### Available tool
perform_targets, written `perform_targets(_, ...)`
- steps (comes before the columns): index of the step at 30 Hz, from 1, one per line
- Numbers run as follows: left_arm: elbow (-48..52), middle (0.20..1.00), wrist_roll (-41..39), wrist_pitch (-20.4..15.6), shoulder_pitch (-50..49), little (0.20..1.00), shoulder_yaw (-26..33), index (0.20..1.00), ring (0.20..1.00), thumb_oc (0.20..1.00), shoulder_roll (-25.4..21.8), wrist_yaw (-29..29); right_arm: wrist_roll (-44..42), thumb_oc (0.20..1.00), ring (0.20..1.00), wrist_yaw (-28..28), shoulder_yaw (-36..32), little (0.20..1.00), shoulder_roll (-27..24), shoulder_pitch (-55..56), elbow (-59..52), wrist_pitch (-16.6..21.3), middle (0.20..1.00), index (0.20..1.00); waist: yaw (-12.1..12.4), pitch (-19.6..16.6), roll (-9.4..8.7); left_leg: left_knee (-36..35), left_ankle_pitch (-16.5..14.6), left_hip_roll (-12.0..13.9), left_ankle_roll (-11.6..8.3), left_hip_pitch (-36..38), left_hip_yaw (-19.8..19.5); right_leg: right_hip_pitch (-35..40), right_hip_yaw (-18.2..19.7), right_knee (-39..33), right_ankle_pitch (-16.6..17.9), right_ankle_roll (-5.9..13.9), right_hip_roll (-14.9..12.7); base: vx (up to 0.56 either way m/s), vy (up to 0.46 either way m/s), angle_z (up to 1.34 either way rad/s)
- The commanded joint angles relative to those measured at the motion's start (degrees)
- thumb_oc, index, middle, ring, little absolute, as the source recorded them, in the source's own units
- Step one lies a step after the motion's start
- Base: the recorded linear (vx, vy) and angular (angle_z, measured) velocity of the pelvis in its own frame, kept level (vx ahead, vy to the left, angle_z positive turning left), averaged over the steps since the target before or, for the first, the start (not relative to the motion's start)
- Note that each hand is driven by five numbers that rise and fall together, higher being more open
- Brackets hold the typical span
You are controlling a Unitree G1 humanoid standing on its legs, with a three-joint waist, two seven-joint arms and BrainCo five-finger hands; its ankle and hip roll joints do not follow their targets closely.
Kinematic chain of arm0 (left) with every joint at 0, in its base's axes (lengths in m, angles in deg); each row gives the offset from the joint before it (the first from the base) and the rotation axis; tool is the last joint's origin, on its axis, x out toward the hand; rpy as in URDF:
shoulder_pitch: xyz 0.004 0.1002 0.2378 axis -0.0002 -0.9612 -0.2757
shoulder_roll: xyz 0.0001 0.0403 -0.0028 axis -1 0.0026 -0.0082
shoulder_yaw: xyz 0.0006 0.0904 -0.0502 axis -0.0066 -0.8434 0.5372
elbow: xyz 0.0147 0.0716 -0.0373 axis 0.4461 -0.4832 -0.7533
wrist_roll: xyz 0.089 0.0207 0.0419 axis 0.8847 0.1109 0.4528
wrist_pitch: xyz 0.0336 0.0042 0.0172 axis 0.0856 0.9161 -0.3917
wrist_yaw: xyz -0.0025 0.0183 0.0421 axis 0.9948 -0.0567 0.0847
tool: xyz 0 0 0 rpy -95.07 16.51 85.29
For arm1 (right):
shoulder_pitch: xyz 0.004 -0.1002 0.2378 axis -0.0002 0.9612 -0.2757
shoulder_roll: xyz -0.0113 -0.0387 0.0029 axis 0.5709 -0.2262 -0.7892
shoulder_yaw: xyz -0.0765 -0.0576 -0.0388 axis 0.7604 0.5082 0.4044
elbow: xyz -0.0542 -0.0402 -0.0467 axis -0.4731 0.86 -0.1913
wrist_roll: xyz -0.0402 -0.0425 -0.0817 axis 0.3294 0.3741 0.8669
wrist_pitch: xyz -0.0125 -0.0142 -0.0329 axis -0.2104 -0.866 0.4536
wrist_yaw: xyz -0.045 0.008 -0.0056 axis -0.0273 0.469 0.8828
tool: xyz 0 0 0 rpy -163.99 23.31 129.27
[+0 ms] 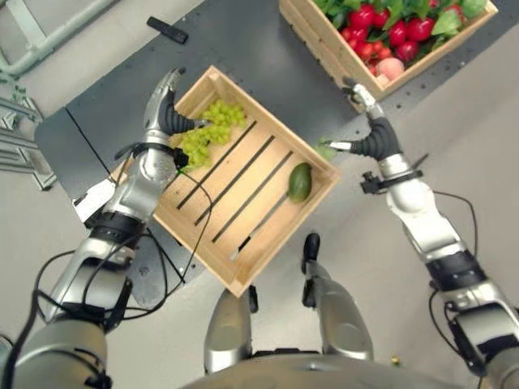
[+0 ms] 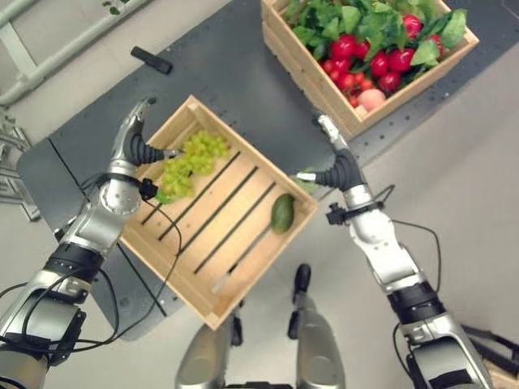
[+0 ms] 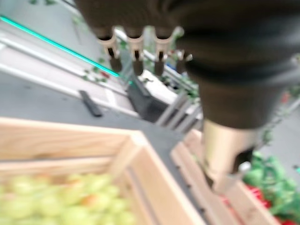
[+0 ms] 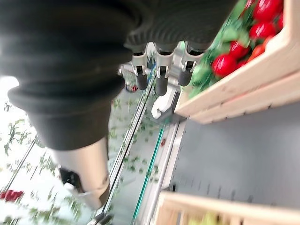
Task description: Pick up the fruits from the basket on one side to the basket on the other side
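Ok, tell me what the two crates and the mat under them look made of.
Near crate: pale unfinished wood, slatted floor with visible grain. Far crate: the same light wood planks. Mat: dark grey, matte, probably rubber or foam; can't tell which.

Left hand [image 1: 165,105] over grapes [image 1: 209,130]; avocado [image 1: 299,181] in crate [image 1: 243,279]

Overhead stereo pair, two wrist close-ups

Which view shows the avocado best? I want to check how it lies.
The left eye view: the avocado lies whole and unobstructed on the slats by the crate's right rim. The right eye view shows it as well, slightly smaller. The wrist views show other parts of the scene.
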Motion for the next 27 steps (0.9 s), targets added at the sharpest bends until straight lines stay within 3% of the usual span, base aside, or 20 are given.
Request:
perform_targets(1, 6.53, 1.000, -2.30, -3.55, -4.24, 1.000, 5.29, 1.000, 1.000, 1.000, 0.98, -3.62, -3.62, 1.000, 1.000, 0.14, 0.62, 1.000, 4.03, -1.03, -1.00, 1.94, 1.000, 1.000, 3.13, -4.19, -4.26, 5.19, -2.93, 0.93, -1.94, -1.91, -2.97, 0.61, 0.84, 5.65, -3.34, 7.46, -6.77, 0.02, -0.014, 0.44)
perform_targets(3, 8.27, 1.000, -3.54, -4.06, -6.07, 1.000, 5.81, 1.000, 1.000, 1.000, 2.04, -3.00, -4.28, 1.000, 1.000, 0.33, 0.26, 1.000, 4.11, -0.66, -0.42, 1.88, 1.000, 1.000, 3.51, -4.54, -4.28, 4.87, -2.45, 0.42, -1.82, -2.39, -4.05, 0.69, -0.04, 5.77, -3.18, 7.47, -7.11, 0.02, -0.007, 0.58)
perform_targets(4, 10.79, 1.000, -5.50, -5.57, -9.01, 1.000, 6.72, 1.000, 1.000, 1.000, 4.82, -2.23, -6.35, 1.000, 1.000, 0.19, -0.99, 1.000, 4.74, 1.03, -0.17, 1.84, 1.000, 1.000, 3.94, -4.89, -4.17, 5.11, -2.96, -0.17, -1.84, -2.46, -4.49, 1.98, -1.75, 5.86, -3.29, 7.66, -8.08, 0.05, 0.047, 0.66)
perform_targets(5, 12.98, 1.000, -7.43, -6.46, -11.27, 1.000, 6.79, 1.000, 1.000, 1.000, 6.60, -1.22, -8.39, 1.000, 1.000, 0.41, -3.58, 1.000, 4.45, 3.46, -0.39, 2.22, 1.000, 1.000, 3.11, -5.43, -3.94, 6.71, -3.92, 0.27, -1.97, -3.08, -2.56, 4.02, -4.83, 5.72, -3.73, 8.09, -9.63, 0.04, 0.053, 0.74)
perform_targets(7, 14.17, 1.000, -7.43, -6.76, -12.32, 1.000, 6.61, 1.000, 1.000, 1.000, 7.10, -0.60, -8.72, 1.000, 1.000, 0.46, -4.22, 1.000, 4.19, 4.46, -0.67, 2.37, 1.000, 1.000, 2.77, -5.91, -3.66, 7.22, -3.85, 0.40, -1.31, -3.50, -0.96, 4.56, -6.16, 5.79, -3.23, 8.22, -10.54, 0.02, 0.109, 0.94)
perform_targets(9, 15.81, 1.000, -7.42, -7.31, -13.98, 1.000, 6.81, 1.000, 1.000, 1.000, 6.97, -0.02, -9.20, 1.000, 1.000, 0.20, -4.89, 1.000, 3.99, 5.54, -1.16, 2.32, 1.000, 1.000, 2.87, -6.20, -3.47, 8.41, -4.73, -0.27, -0.77, -3.32, -1.30, 4.83, -6.54, 7.10, -3.18, 8.53, -11.58, 0.08, 0.227, 1.13)
perform_targets(10, 16.48, 1.000, -9.21, -7.97, -16.15, 1.000, 7.49, 1.000, 1.000, 1.000, 7.11, 0.36, -9.32, 1.000, 1.000, -0.05, -5.68, 1.000, 4.53, 6.81, -1.55, 2.33, 1.000, 1.000, 2.32, -6.07, -3.20, 9.93, -6.66, -1.20, 1.26, -2.31, -1.29, 3.46, -5.12, 14.62, -2.22, 9.20, -13.58, 0.12, 0.343, 0.71)
perform_targets(12, 16.32, 1.000, -8.00, -7.67, -17.19, 1.000, 6.94, 1.000, 1.000, 1.000, 6.27, 0.75, -9.95, 1.000, 1.000, -0.10, -5.64, 1.000, 6.03, 7.22, -0.81, 2.17, 1.000, 1.000, 1.81, -5.46, -2.76, 10.67, -7.58, -1.78, 2.37, -1.20, -0.68, 0.92, -2.92, 20.92, 0.74, 10.72, -15.51, 0.06, 0.242, 0.33)
perform_targets(13, 16.37, 1.000, -7.98, -7.66, -17.23, 1.000, 6.97, 1.000, 1.000, 1.000, 6.22, 0.76, -9.95, 1.000, 1.000, -0.10, -5.62, 1.000, 6.09, 7.20, -0.79, 2.18, 1.000, 1.000, 2.10, -5.39, -3.09, 10.80, -7.71, -2.02, 2.51, -1.17, -0.25, 0.36, -2.25, 21.66, 0.51, 10.89, -15.86, 0.02, 0.139, 0.06)
perform_targets(15, 16.42, 1.000, -6.70, -7.55, -17.37, 1.000, 6.71, 1.000, 1.000, 1.000, 5.75, 1.22, -9.97, 1.000, 1.000, -0.16, -5.79, 1.000, 7.09, 8.04, -0.97, 2.25, 1.000, 1.000, 1.88, -5.38, -2.82, 10.50, -8.11, -2.22, 2.65, -0.06, -0.37, -1.14, -0.13, 22.30, -0.77, 10.67, -14.62, 0.07, 0.060, -0.10)
perform_targets(16, 16.30, 1.000, -6.19, -7.54, -16.78, 1.000, 6.55, 1.000, 1.000, 1.000, 5.49, 1.10, -10.08, 1.000, 1.000, -0.24, -6.20, 1.000, 6.70, 8.68, -1.19, 2.50, 1.000, 1.000, 0.79, -5.63, -2.85, 9.24, -7.91, -3.09, 2.25, 0.94, -1.70, -2.33, 3.08, 15.76, -3.20, 9.16, -10.92, 0.10, -0.043, -0.13)
perform_targets(17, 16.06, 1.000, -5.90, -7.56, -15.87, 1.000, 6.14, 1.000, 1.000, 1.000, 5.27, 0.96, -10.18, 1.000, 1.000, 0.05, -6.46, 1.000, 6.21, 8.89, -1.27, 2.73, 1.000, 1.000, -0.13, -5.47, -2.89, 8.82, -7.94, -3.72, 1.96, 1.19, -2.71, -3.45, 5.96, 11.54, -3.09, 8.58, -8.92, 0.10, -0.068, -0.10)
perform_targets(19, 15.65, 1.000, -4.77, -7.10, -13.40, 1.000, 4.67, 1.000, 1.000, 1.000, 4.76, 0.97, -10.67, 1.000, 1.000, 0.46, -6.56, 1.000, 5.67, 9.50, -2.50, 3.08, 1.000, 1.000, -1.15, -5.49, -3.20, 9.40, -8.01, -4.70, 1.51, 0.45, -4.25, -3.42, 9.76, 9.04, -2.99, 8.71, -7.86, 0.03, -0.077, 0.35)
perform_targets(27, 14.75, 1.000, 1.28, -6.30, -4.53, 1.000, 0.28, 1.000, 1.000, 1.000, 2.25, 0.31, -8.93, 1.000, 1.000, 1.14, -5.49, 1.000, 4.95, 7.15, -4.16, 3.28, 1.000, 1.000, -0.67, -4.75, -2.27, 8.44, -5.43, -3.11, -0.59, -3.44, -3.76, -2.54, 7.05, 3.60, -0.54, 8.21, -6.95, -0.06, -0.088, 0.34)
